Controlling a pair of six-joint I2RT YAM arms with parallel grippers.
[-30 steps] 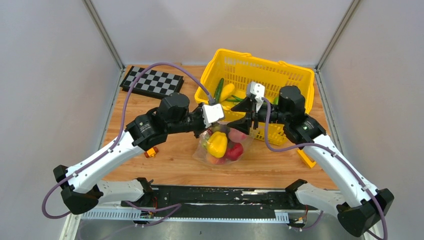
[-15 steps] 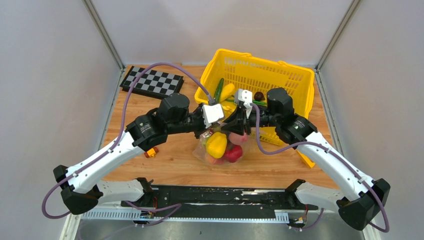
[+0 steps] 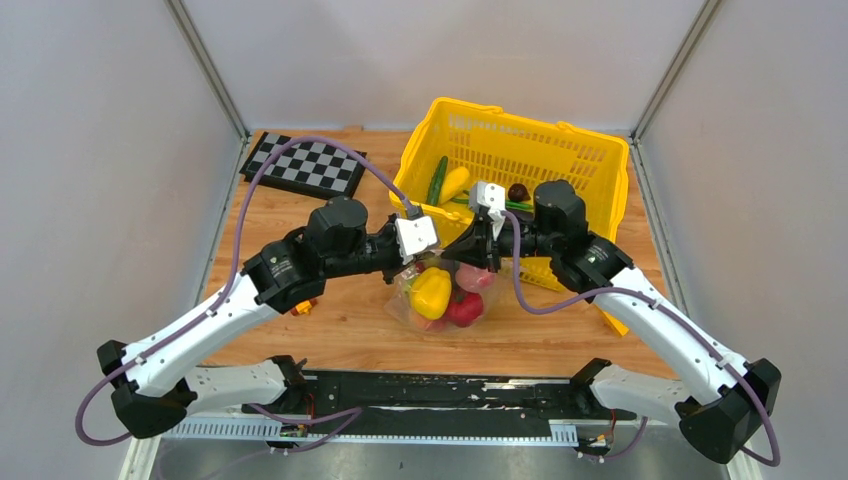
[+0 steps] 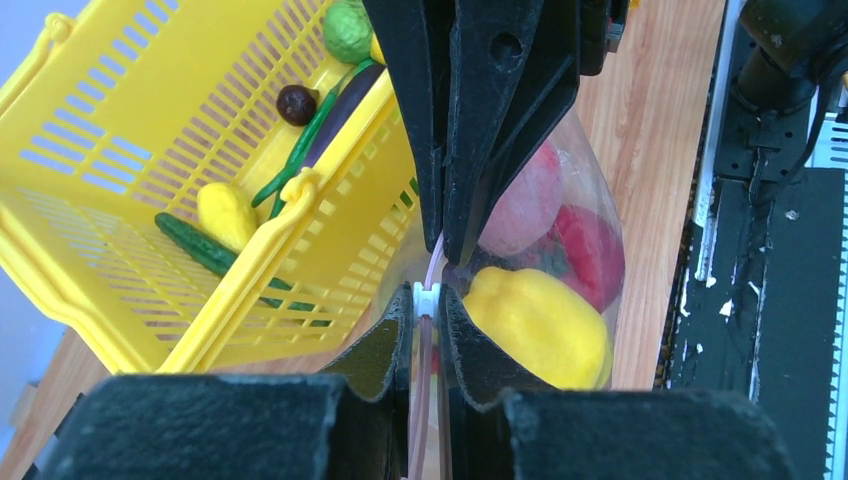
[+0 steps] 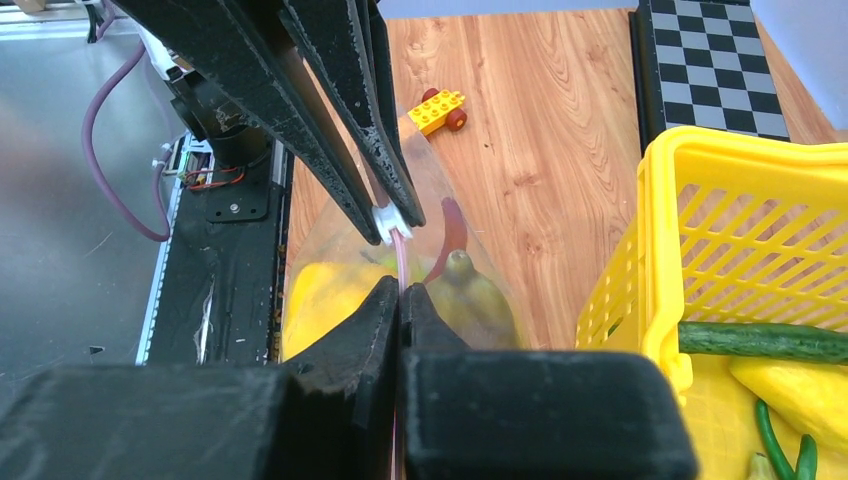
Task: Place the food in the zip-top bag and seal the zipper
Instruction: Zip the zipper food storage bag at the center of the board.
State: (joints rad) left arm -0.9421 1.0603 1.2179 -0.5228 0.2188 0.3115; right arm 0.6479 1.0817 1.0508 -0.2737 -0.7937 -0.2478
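The clear zip-top bag [image 3: 445,298] stands on the wooden table in front of the basket. Inside it is food: a yellow pepper [image 3: 431,291], a red piece [image 3: 465,308] and a pink piece [image 3: 475,277]. My left gripper [image 4: 427,292] is shut on the white slider [image 4: 427,300] of the pink zipper [image 4: 424,385]. Facing it a short way along the strip, my right gripper [image 5: 400,290] is shut on the zipper [image 5: 400,255]. In the right wrist view the slider [image 5: 385,222] sits between the left fingers [image 5: 330,100], with a green pear [image 5: 472,297] behind the plastic.
A yellow basket [image 3: 520,150] stands behind the bag, holding a cucumber [image 4: 195,245], a yellow squash [image 4: 227,212] and other toy food. A checkerboard [image 3: 305,165] lies at the back left. An orange wheeled block [image 5: 440,108] sits left of the bag. A black rail [image 3: 430,392] runs along the near edge.
My right gripper moved left to the top of the bag and closed on the zipper strip. The left arm shifted slightly left, still holding the slider.
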